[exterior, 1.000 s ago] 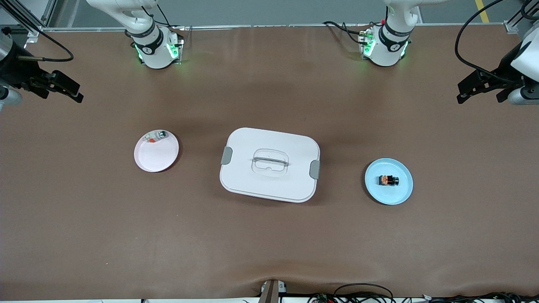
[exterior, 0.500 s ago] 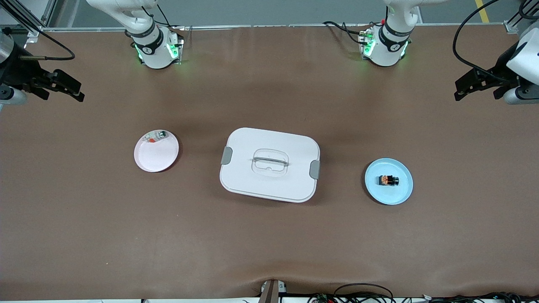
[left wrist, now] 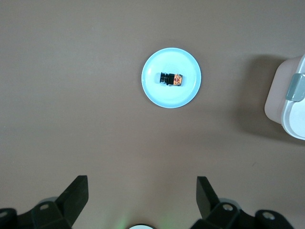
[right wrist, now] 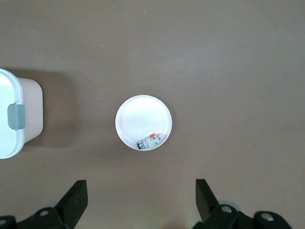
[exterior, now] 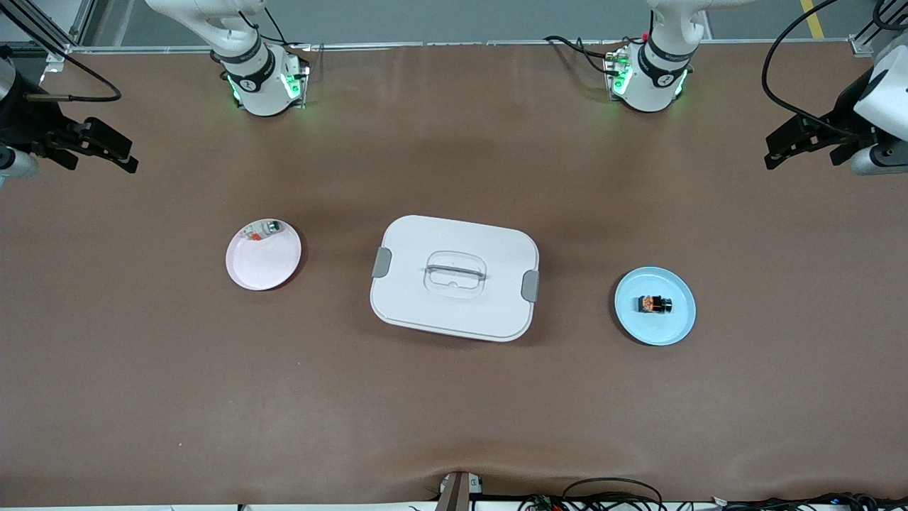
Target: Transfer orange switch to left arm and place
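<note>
The orange switch (exterior: 654, 304), a tiny black part with an orange face, lies on the light-blue plate (exterior: 674, 326) toward the left arm's end of the table; it also shows in the left wrist view (left wrist: 172, 78). The white box (exterior: 454, 277) with grey latches stands at the table's middle. My left gripper (exterior: 805, 145) is open and empty, high over the table's edge at the left arm's end. My right gripper (exterior: 96, 150) is open and empty, high over the table's edge at the right arm's end. Its own jaws show wide apart in the right wrist view (right wrist: 141, 196).
A pink plate (exterior: 264, 264) lies toward the right arm's end with a small grey-and-clear part (exterior: 263, 229) at its rim, also in the right wrist view (right wrist: 149, 141). The box corner shows in both wrist views (left wrist: 290, 95) (right wrist: 14, 114). Cables lie along the table's near edge.
Both grippers have shifted slightly sideways, at the same height. The switch, the plates and the box have not moved.
</note>
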`<action>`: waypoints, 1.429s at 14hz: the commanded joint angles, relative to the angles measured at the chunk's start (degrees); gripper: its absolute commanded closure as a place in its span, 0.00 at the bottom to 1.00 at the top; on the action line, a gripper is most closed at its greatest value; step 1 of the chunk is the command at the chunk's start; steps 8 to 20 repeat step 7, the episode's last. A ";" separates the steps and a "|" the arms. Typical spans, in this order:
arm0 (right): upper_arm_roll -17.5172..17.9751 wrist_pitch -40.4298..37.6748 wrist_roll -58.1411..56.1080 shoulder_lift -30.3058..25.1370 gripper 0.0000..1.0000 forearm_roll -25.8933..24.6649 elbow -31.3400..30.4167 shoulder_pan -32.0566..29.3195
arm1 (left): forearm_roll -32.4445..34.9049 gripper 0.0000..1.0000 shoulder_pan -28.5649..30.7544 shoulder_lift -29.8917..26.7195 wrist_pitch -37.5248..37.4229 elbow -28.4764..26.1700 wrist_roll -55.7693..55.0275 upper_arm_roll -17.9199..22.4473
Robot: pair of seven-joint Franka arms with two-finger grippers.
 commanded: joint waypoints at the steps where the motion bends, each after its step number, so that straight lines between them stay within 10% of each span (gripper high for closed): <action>1: 0.60 -1.28 -1.05 1.08 0.00 0.96 1.82 -1.22 | -0.56 0.00 0.47 -0.67 -0.77 0.58 0.57 0.15; 20: 0.60 -2.07 -0.78 1.08 0.00 0.96 1.64 -1.22 | -0.47 0.00 0.47 -0.67 -0.95 1.02 0.57 0.41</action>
